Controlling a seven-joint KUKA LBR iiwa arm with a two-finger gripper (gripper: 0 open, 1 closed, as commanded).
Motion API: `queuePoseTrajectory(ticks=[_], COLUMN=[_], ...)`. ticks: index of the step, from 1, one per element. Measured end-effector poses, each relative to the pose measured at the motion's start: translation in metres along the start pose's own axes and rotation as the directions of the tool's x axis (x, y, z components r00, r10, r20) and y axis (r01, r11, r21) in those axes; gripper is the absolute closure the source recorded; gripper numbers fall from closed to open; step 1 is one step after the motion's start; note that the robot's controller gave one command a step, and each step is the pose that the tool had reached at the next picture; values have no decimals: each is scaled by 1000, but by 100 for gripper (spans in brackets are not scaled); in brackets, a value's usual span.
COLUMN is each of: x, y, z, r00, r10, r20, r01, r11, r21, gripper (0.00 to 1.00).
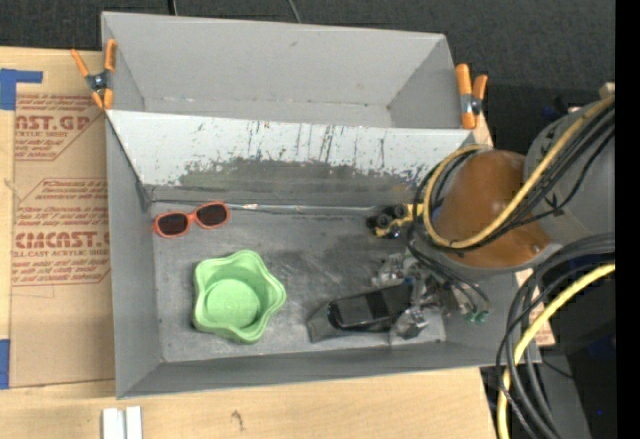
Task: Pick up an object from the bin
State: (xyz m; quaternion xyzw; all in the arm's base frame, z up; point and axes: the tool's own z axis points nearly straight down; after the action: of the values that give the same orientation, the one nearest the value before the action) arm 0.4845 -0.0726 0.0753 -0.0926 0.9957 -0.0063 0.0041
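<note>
Black oblong object (pixel 360 312) lies beneath the gripper (pixel 408 305), bin's (pixel 280 77) lower right.

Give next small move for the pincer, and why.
Probably ease the pincer straight down: it sits over the right end of the black flat object, while the green bowl and orange sunglasses lie well to the left.
</note>
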Motion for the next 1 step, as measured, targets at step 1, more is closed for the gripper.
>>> queuePoseTrajectory(ticks=[1], x=[0], y=[0], z=[0], r00=[1000], r10=[0], r20=[0], r01=[0], r11=[1000], r21=[0], gripper=[100])
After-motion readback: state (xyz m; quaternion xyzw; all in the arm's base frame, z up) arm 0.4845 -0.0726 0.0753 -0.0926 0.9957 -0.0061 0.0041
